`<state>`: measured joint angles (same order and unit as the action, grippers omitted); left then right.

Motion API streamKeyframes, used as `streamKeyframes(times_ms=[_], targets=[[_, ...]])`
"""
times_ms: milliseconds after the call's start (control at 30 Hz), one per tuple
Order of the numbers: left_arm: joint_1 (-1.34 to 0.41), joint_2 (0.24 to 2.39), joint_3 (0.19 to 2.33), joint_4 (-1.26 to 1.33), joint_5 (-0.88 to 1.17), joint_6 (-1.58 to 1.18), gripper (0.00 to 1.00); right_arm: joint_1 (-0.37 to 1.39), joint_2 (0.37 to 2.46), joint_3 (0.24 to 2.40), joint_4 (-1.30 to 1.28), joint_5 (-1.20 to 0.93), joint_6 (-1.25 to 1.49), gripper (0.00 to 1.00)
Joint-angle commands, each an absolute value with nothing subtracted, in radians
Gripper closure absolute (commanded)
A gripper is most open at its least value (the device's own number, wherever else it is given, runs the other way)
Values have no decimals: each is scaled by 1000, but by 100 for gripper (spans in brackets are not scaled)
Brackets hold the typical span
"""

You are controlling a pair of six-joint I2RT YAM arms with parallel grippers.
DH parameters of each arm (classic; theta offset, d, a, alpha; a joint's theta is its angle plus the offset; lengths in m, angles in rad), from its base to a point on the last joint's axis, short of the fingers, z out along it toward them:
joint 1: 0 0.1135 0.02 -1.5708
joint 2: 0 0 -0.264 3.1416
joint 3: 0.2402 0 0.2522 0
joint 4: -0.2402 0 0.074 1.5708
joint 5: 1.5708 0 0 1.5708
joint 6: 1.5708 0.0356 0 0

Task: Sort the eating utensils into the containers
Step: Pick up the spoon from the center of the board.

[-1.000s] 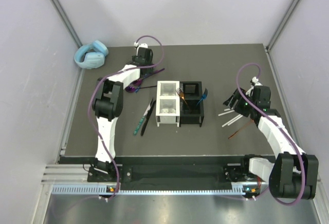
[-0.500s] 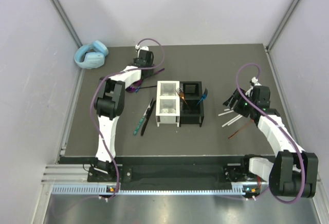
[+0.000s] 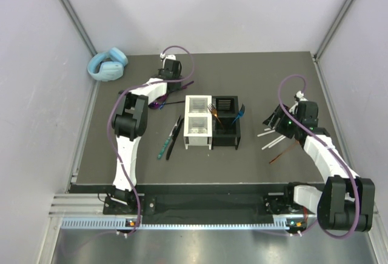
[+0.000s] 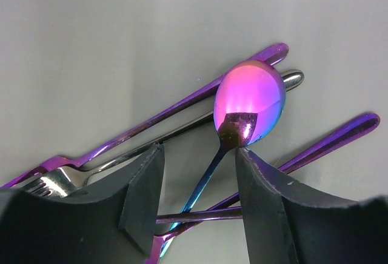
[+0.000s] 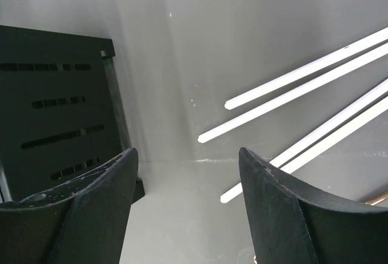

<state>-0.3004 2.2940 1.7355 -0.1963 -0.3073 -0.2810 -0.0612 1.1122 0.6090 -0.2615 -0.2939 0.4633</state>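
L gripper (image 4: 197, 182): I saw jaws spread, straddling purple spoon (image 4: 250, 97) neck.
R gripper (image 5: 188, 176): jaws spread nr white sticks (image 5: 285, 85), beside black caddy (image 5: 54, 106).

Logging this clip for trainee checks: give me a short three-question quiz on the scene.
1. True or false: the left gripper is shut on the spoon.
2. What lies on the table nearest the right gripper? A) white sticks B) a green knife C) a fork
3. Name the light-blue thing at the table's far left corner.
Key: 1 false, jaws open either side of it; 2 A; 3 headphones.
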Motion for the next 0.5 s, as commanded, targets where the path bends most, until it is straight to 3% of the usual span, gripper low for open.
streamKeyframes(times_ms=[0, 67, 100, 167, 467], targets=[[-293, 2304, 1756, -160, -311, -268, 51, -64, 1127, 620, -238, -299, 448, 32], [-293, 2303, 1755, -158, -307, -270, 63, -64, 1131, 617, -236, -299, 449, 32], [-293, 2301, 1753, -158, -302, -273, 82, -64, 1132, 617, -235, -299, 449, 32], [-293, 2293, 1743, -156, -295, -276, 100, -64, 1138, 617, -232, -299, 451, 32], [-293, 2201, 1640, -127, -213, -293, 100, -64, 1150, 609, -218, -304, 457, 32]])
